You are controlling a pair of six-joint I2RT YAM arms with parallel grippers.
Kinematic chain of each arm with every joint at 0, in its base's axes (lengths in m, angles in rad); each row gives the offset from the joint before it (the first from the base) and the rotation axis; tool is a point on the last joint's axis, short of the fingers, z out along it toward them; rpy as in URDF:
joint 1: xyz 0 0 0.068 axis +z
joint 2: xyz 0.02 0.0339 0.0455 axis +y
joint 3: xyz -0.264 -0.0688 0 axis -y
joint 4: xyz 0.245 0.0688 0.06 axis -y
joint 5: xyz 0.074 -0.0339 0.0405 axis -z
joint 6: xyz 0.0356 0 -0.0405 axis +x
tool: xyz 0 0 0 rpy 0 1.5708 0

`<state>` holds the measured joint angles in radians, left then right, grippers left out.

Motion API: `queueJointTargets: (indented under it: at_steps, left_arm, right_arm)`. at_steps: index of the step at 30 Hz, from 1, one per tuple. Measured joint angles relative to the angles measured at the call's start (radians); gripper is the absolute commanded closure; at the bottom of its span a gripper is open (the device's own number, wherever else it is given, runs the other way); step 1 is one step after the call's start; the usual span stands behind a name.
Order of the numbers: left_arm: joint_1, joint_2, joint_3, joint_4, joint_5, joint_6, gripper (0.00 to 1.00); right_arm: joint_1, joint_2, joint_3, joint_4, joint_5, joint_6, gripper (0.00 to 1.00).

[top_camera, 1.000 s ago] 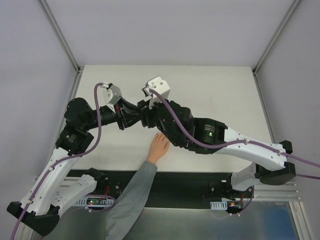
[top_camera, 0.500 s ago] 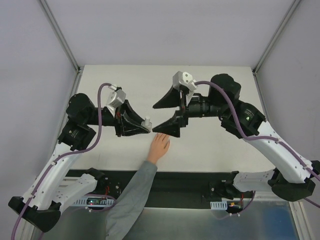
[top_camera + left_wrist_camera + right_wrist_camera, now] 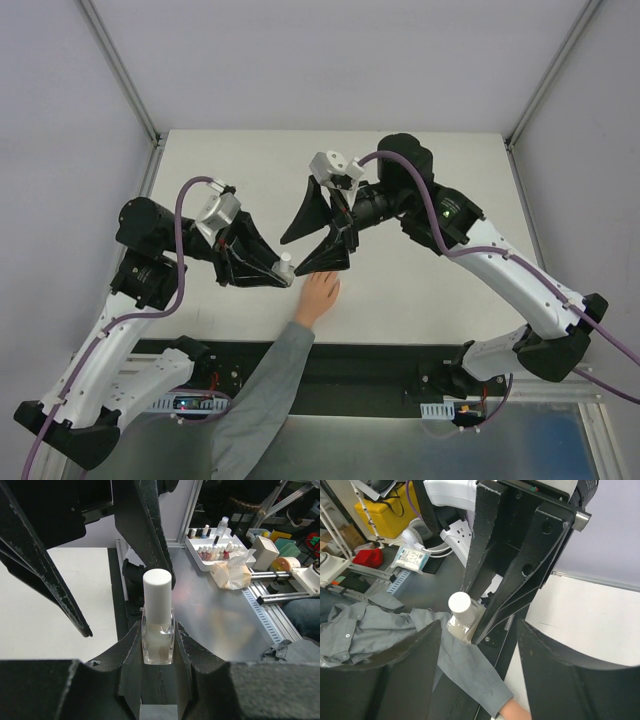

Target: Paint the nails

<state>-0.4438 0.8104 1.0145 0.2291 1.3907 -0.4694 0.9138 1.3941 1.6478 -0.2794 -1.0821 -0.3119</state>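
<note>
My left gripper (image 3: 280,268) is shut on a small translucent whitish bottle (image 3: 286,263) with a white cap, held just left of the hand. In the left wrist view the bottle (image 3: 157,635) stands upright between my pads, cap (image 3: 157,591) upward. My right gripper (image 3: 293,256) is open, its two fingers spread either side of the bottle's cap without touching. The right wrist view shows the bottle (image 3: 464,615) between my open fingertips. A pale hand (image 3: 319,295) with a grey sleeve (image 3: 272,375) lies flat on the table. The nails are too small to make out.
White table (image 3: 440,200) inside grey walls with metal frame posts. Beyond the near edge, the left wrist view shows a white tray of small bottles (image 3: 215,550) and a crumpled bag (image 3: 230,575) on a metal bench. The right wrist view shows a yellow box (image 3: 395,515).
My right arm swung out to the right, then brought its open gripper back left to the bottle's cap. My left gripper shifted toward the near edge with the bottle.
</note>
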Motion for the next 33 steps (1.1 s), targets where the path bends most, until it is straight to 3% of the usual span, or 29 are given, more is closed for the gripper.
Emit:
queueJointTargets:
  at_steps: [18, 21, 23, 29, 33]
  left_arm:
    - [0.0, 0.034, -0.013, 0.099, 0.018, -0.068, 1.0]
    - [0.0, 0.035, -0.013, 0.112, 0.018, -0.075, 1.0]
    - [0.0, 0.035, -0.013, 0.117, 0.019, -0.079, 1.0]
    - [0.001, 0.033, 0.003, 0.019, -0.013, -0.008, 1.0]
    - [0.023, 0.025, 0.008, -0.109, -0.096, 0.085, 1.0]
  right_arm:
    - [0.0, 0.036, 0.002, 0.179, -0.124, 0.134, 0.66]
    - [0.0, 0.043, 0.002, 0.196, -0.132, 0.148, 0.8]
    - [-0.001, 0.046, 0.002, 0.208, -0.132, 0.158, 0.98]
    - [-0.007, 0.043, -0.016, 0.222, -0.113, 0.157, 0.99]
    - [-0.017, -0.011, -0.087, 0.213, 0.009, 0.125, 0.99]
